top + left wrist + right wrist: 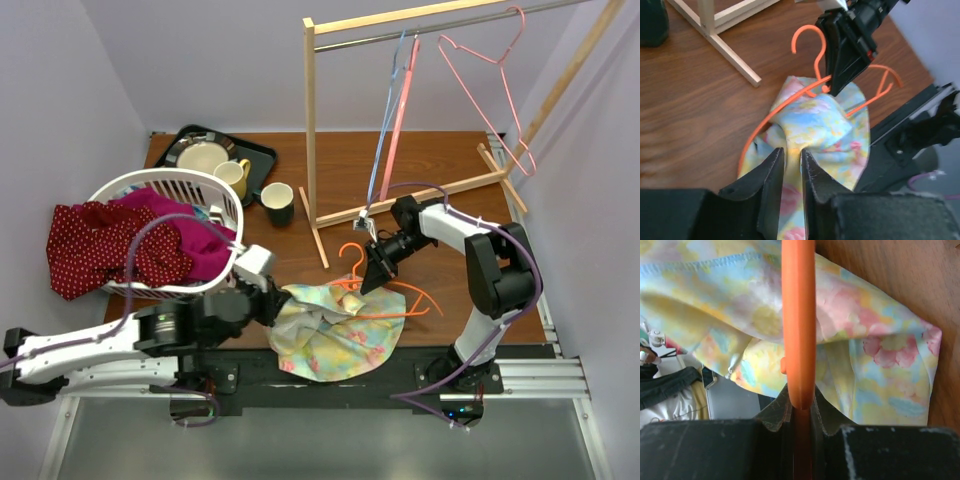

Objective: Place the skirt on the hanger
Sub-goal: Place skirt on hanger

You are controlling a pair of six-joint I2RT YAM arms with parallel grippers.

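The skirt (335, 330), pastel floral in yellow, blue and pink, lies bunched at the table's front edge. An orange hanger (352, 260) rests on it, hook pointing away from the arms. My left gripper (272, 300) is at the skirt's left side. In the left wrist view its narrow jaws (792, 152) pinch a gathered fold of the skirt (815, 125). My right gripper (375, 275) is shut on the hanger's bar (798, 315) just below the hook, with skirt cloth (740, 305) beneath it. The left wrist view shows it (845, 55) gripping the hanger (807, 37).
A wooden clothes rack (310, 130) stands behind, carrying a pink wire hanger (500, 90) and a blue one (385, 130). At the left, a white laundry basket (180, 185) holds red clothes (100, 245). A dark tray (260, 160) with a plate (203, 158), a yellow mug (235, 178) and a dark cup (277, 203) sit behind it.
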